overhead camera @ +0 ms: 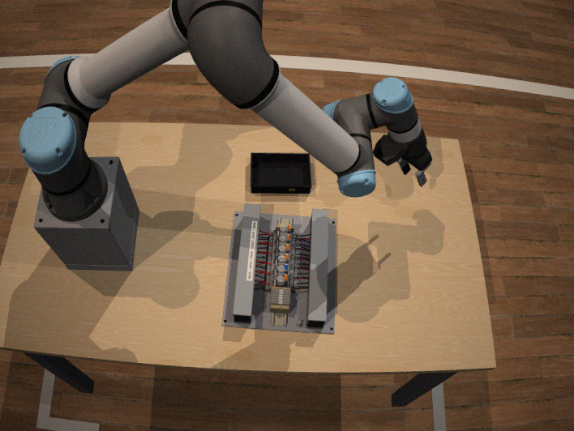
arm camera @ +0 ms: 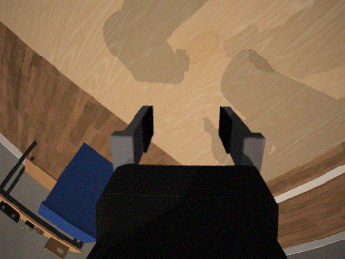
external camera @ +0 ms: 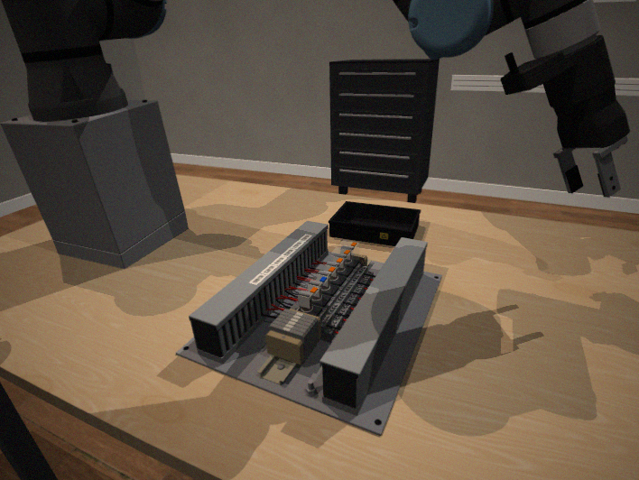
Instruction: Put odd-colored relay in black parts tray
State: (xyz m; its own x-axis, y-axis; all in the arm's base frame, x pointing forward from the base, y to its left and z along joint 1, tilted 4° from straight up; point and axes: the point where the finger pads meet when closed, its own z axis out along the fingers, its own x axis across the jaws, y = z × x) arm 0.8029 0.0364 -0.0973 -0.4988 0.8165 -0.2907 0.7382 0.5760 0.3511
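While the gripper [external camera: 588, 175] hangs high over the table's [overhead camera: 440, 333] far right corner, bare wood lies beneath it and the table edge runs close by in the wrist view. Its jaws are spread wide, gripping nothing. Well apart, the blue-button relay [external camera: 323, 279] sits among 5 orange ones in the relay panel [overhead camera: 324, 326], which lies flat just beside the black parts tray [overhead camera: 255, 178].
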